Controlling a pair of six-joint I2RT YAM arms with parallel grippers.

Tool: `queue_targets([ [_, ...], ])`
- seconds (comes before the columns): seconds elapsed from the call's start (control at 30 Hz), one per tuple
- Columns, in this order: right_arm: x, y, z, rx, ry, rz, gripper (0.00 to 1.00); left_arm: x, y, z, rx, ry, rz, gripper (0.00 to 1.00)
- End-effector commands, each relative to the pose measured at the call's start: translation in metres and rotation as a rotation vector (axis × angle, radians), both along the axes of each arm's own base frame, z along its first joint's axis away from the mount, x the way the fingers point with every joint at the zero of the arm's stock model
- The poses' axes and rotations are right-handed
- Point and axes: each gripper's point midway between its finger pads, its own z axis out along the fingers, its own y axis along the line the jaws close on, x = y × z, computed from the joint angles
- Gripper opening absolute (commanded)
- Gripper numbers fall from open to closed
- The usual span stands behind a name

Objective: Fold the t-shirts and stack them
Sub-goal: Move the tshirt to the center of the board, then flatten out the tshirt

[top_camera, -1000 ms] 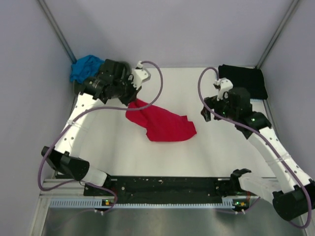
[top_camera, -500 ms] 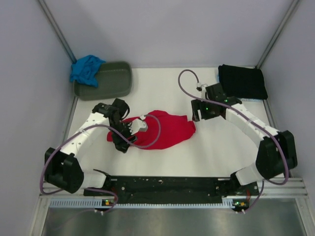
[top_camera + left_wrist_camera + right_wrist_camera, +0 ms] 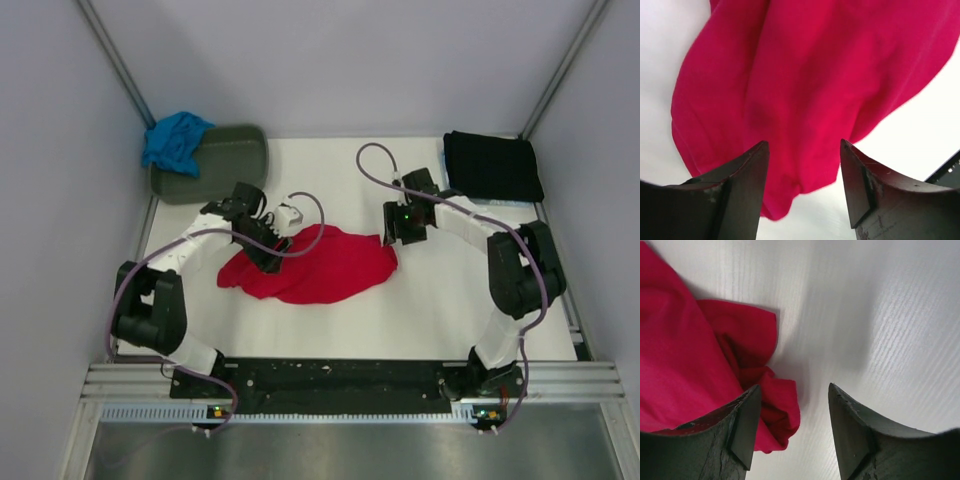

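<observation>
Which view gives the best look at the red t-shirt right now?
Top external: the whole red t-shirt shows, lying crumpled on the table. The left wrist view shows only a broad stretch of its fabric; the right wrist view catches just one bunched edge.

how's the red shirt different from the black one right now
The red t-shirt lies crumpled and unfolded mid-table; the black t-shirt is folded into a neat rectangle at the far right corner. The red one sits between the left gripper and right gripper, both open; neither is at the black one. Both rest on the white table.
</observation>
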Motion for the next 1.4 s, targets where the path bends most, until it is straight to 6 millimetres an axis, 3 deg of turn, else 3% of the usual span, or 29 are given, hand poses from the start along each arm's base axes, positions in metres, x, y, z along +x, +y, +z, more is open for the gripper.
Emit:
queue_targets([
  [0.0, 0.005, 0.018, -0.011, 0.113, 0.026, -0.025, 0.55, 0.021, -0.009, -0.013, -0.029, -0.043, -0.007, 0.66],
  [0.07, 0.003, 0.019, -0.021, 0.119, 0.049, -0.025, 0.5, 0.02, -0.009, -0.025, -0.019, -0.019, -0.027, 0.83],
  [0.17, -0.002, 0.026, -0.03, 0.156, 0.095, -0.001, 0.33, 0.016, -0.009, -0.041, -0.005, 0.043, -0.037, 0.91],
  [0.23, 0.0, 0.025, -0.03, 0.159, 0.095, -0.005, 0.24, 0.016, -0.008, -0.05, 0.007, 0.058, -0.04, 0.92],
  [0.33, 0.006, 0.021, -0.019, 0.179, 0.07, -0.017, 0.0, 0.016, -0.009, -0.051, 0.001, 0.059, -0.047, 0.85],
  [0.4, 0.014, 0.018, -0.002, 0.191, 0.021, -0.015, 0.0, 0.011, -0.016, -0.047, -0.038, 0.077, -0.083, 0.61],
  [0.43, 0.019, 0.017, 0.01, 0.195, -0.015, -0.018, 0.0, 0.009, -0.018, -0.046, -0.051, 0.089, -0.104, 0.44],
  [0.5, 0.032, 0.011, 0.039, 0.198, -0.096, -0.025, 0.0, 0.013, -0.022, -0.043, -0.065, 0.091, -0.118, 0.0],
  [0.57, 0.045, 0.005, 0.073, 0.215, -0.178, -0.036, 0.0, 0.024, -0.025, -0.035, -0.069, 0.081, -0.115, 0.0],
  [0.63, 0.056, -0.003, 0.109, 0.227, -0.262, -0.05, 0.0, 0.046, -0.03, -0.02, -0.074, 0.038, -0.091, 0.0],
  [0.73, 0.069, -0.018, 0.159, 0.201, -0.38, -0.064, 0.0, 0.083, -0.042, 0.025, -0.109, -0.08, -0.061, 0.0],
  [0.83, 0.084, -0.036, 0.223, 0.165, -0.53, -0.08, 0.0, 0.118, -0.053, 0.084, -0.163, -0.227, -0.037, 0.0],
  [0.97, 0.096, -0.057, 0.316, 0.156, -0.737, -0.116, 0.0, 0.165, -0.058, 0.18, -0.212, -0.495, 0.027, 0.0],
  [1.1, 0.091, -0.073, 0.401, 0.109, -0.932, -0.125, 0.0, 0.18, -0.054, 0.264, -0.253, -0.693, 0.076, 0.0],
  [1.2, 0.071, -0.085, 0.428, 0.07, -1.004, -0.146, 0.0, 0.174, -0.046, 0.29, -0.244, -0.762, 0.093, 0.0],
  [1.23, 0.065, -0.086, 0.424, 0.062, -0.999, -0.141, 0.0, 0.171, -0.045, 0.29, -0.238, -0.771, 0.086, 0.0],
  [1.3, 0.05, -0.08, 0.41, 0.083, -0.97, -0.089, 0.0, 0.158, -0.047, 0.266, -0.232, -0.728, 0.035, 0.0],
  [1.33, 0.044, -0.07, 0.393, 0.12, -0.928, -0.045, 0.0, 0.149, -0.05, 0.25, -0.234, -0.685, -0.002, 0.0],
  [1.37, 0.035, -0.057, 0.362, 0.173, -0.848, -0.009, 0.0, 0.136, -0.052, 0.221, -0.218, -0.611, -0.045, 0.0],
])
